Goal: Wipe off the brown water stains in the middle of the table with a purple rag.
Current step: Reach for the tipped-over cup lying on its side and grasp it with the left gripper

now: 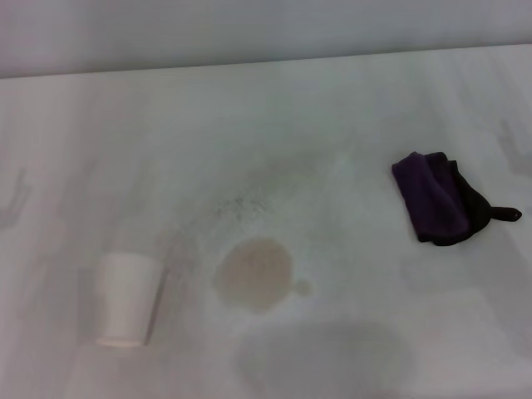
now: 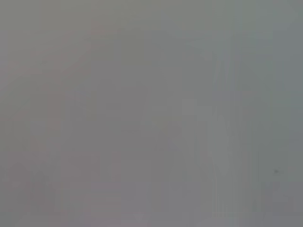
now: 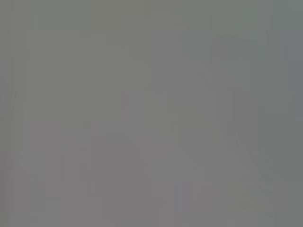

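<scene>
The brown water stains [image 1: 254, 273] form a pale tan roundish puddle with a small blob [image 1: 302, 288] at its right edge, near the front middle of the white table [image 1: 274, 125]. The purple rag [image 1: 436, 199] lies folded at the right, dark purple with a black edge and a little black tail [image 1: 506, 214]. It rests apart from the puddle. Neither gripper shows in the head view. Both wrist views are plain grey and show no fingers or objects.
A white paper cup [image 1: 125, 299] lies tipped on its side left of the puddle. A large faint grey shadow patch [image 1: 328, 357] sits at the front edge. The table's far edge meets a pale wall [image 1: 249, 33].
</scene>
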Motion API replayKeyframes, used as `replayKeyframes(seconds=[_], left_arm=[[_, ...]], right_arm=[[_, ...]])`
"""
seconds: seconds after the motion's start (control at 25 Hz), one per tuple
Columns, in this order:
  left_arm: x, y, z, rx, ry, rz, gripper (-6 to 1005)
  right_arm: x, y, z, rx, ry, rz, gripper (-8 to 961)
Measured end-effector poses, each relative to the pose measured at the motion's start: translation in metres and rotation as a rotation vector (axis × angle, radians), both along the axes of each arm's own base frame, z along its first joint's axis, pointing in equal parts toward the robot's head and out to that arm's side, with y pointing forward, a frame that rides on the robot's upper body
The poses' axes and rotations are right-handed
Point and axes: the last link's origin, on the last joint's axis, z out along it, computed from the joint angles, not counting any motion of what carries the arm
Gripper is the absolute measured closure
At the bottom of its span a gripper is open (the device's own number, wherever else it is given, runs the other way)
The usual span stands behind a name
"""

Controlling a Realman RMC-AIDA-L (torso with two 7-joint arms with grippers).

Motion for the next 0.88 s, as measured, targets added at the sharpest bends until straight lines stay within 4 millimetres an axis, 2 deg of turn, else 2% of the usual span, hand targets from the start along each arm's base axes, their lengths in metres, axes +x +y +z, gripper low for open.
replayKeyframes(seconds=[0.88], left_arm=[[-0.0005, -0.001, -0.0007, -0.004, 0.001, 0.001, 112]], right_arm=[[0.0011, -0.0006, 0.0016, 0.005, -0.002, -0.003, 262]])
